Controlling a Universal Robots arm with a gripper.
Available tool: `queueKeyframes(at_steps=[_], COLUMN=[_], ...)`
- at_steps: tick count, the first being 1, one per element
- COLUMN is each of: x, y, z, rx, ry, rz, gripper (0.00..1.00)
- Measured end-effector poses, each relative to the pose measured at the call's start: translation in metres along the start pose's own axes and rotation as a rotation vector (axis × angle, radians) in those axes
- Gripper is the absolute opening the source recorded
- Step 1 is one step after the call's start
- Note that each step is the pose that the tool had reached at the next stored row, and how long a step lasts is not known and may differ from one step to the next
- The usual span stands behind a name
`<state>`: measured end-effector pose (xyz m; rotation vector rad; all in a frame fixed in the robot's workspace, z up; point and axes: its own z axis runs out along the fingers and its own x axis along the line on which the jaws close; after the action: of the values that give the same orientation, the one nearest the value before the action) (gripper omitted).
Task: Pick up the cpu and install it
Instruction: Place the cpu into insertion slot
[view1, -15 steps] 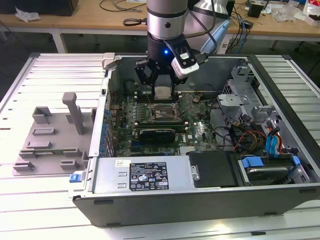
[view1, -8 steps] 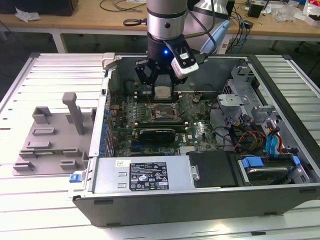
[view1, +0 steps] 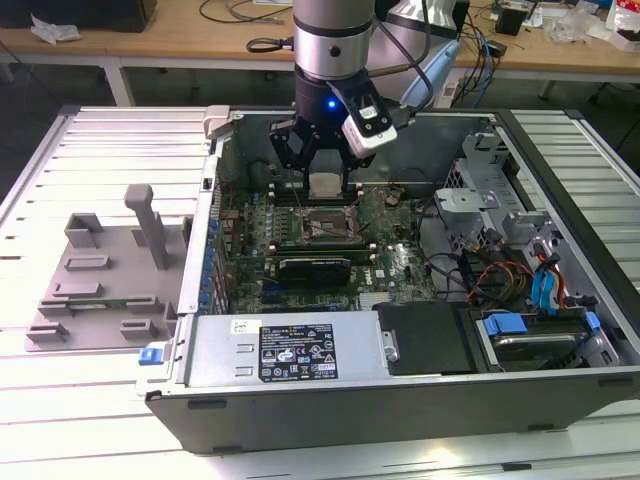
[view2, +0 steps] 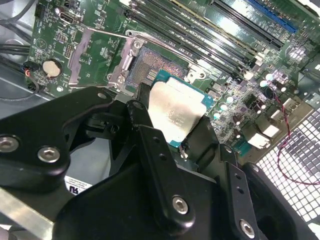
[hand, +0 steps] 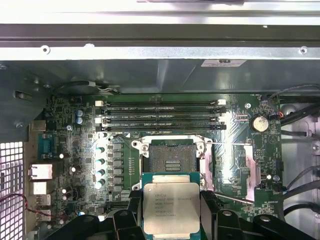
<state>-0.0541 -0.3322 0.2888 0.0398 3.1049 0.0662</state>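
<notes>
My arm (view1: 333, 35) drops straight down from above into the open computer case (view1: 400, 405), wrist vertical, a small blue light (view1: 328, 103) glowing on its side. My gripper (view1: 322, 176) points down at the motherboard (view1: 395, 265), its black fingers (view1: 286, 150) spread on either side of the cpu (view1: 325, 184) and closed against its edges. I hold the chip flat, silver top facing up.

In both wrist views the cpu (hand: 171, 207) (view2: 175, 111) sits between my fingers (hand: 124, 221) (view2: 145, 125) with its green rim showing around the metal lid. It hangs above the board, just beside the socket (hand: 173, 158) and not seated in it. The socket is open, its pin field bare, and the metal bracket (hand: 241, 167) is swung aside onto the board. Past the socket run the long dark memory slots (hand: 162, 115), and a round coin battery (hand: 258, 123) sits near the board's corner.

The case lies on its side on a white slatted table (view1: 60, 160), its side panel off. A labelled metal box (view1: 290, 350) lines the near wall, and a bay with blue handles (view1: 530, 325) fills the corner at the exterior view's right, with a bundle of coloured cables (view1: 500, 272) close by. On the exterior view's left of the case, well apart from my gripper, a grey plastic tray (view1: 95, 285) with raised blocks rests on the table. Behind the table stands a wooden workbench (view1: 170, 30) scattered with wires.
</notes>
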Motion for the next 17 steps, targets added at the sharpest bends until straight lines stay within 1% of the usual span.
queueKeyframes(at_steps=[2, 4, 6, 7, 10, 13, 15, 17], x=[0.0, 0.0, 0.0, 0.0, 0.0, 0.0, 0.0001, 0.0001], y=[0.0, 0.0, 0.0, 0.0, -0.0001, -0.0001, -0.0001, -0.0001], z=[0.0001, 0.0002, 0.0005, 0.0008, 0.001, 0.0014, 0.0017, 0.0019], rx=[0.0001, 0.0013, 0.0043, 0.0061, 0.0088, 0.0125, 0.0146, 0.0172], ry=[-0.0003, -0.0017, -0.0051, -0.0072, -0.0104, -0.015, -0.0175, -0.0208], rz=[0.005, 0.038, 0.116, 0.166, 0.24, 0.349, 0.407, 0.482], gripper=[0.55, 0.55, 0.55, 0.55, 0.55, 0.55, 0.55, 0.55])
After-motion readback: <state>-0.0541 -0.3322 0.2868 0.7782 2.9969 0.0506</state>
